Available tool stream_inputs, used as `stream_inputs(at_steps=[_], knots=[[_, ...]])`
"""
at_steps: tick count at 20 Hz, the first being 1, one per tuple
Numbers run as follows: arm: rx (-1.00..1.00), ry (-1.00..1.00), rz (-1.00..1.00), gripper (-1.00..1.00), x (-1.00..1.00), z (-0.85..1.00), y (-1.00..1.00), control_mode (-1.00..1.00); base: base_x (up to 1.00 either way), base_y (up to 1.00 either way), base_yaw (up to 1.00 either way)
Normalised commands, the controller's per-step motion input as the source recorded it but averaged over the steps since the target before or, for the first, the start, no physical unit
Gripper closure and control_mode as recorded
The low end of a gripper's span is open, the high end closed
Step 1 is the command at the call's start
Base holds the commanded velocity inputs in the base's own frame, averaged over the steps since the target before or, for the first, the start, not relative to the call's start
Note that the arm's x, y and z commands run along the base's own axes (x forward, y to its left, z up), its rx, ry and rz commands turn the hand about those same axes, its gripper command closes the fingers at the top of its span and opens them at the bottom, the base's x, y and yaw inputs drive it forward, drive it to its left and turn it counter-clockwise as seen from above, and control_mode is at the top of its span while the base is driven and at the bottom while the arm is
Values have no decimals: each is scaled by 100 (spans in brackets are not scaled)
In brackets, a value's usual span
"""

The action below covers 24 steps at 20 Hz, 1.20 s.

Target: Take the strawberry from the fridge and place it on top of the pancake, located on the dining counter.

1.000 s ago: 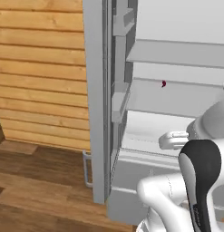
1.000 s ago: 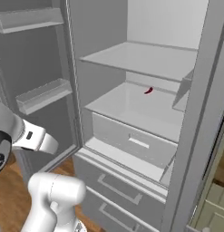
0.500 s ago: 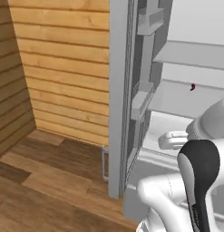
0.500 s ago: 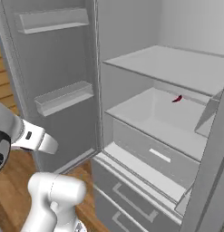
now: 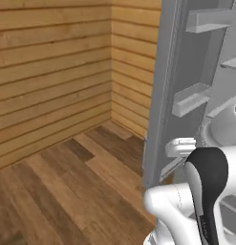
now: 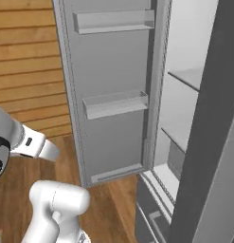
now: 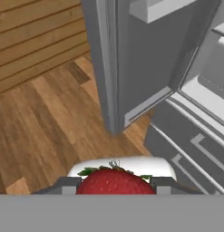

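Note:
A red strawberry (image 7: 114, 182) with green leaves sits at the bottom of the hand view, and my gripper (image 7: 114, 186) is shut on it, one dark fingertip (image 7: 68, 184) on each side. The fridge (image 6: 113, 71) stands open. Its light-grey left door (image 5: 162, 95) with door shelves swings out toward me, and the white shelved interior (image 6: 182, 80) lies to the right. In the hand view the open door (image 7: 145, 59) and the bottom drawers (image 7: 186, 145) are beyond the strawberry. The pancake and the dining counter are out of view.
A wooden plank wall (image 5: 52, 72) forms a corner left of the fridge. Brown wood floor (image 5: 57, 191) stretches in front of it and below the gripper (image 7: 45, 118). The open door's edge (image 7: 111, 68) stands close ahead.
Both base views have swung left: the fridge interior has slid to the right edge, and the plank wall and floor now take up more of the picture. The camera moved, not the fridge.

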Motion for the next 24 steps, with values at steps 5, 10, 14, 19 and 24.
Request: stream_inputs(at_steps=[5, 10, 14, 19, 24], knots=[[0, 0, 0, 100, 0, 0, 0, 100, -64, 29, 66], [0, 0, 0, 100, 0, 0, 0, 100, -46, 45, 59], [0, 0, 0, 100, 0, 0, 0, 100, 17, 23, 32], [0, 0, 0, 100, 0, 0, 0, 100, 92, 2, 10], [0, 0, 0, 100, 0, 0, 0, 100, 100, 17, 1]])
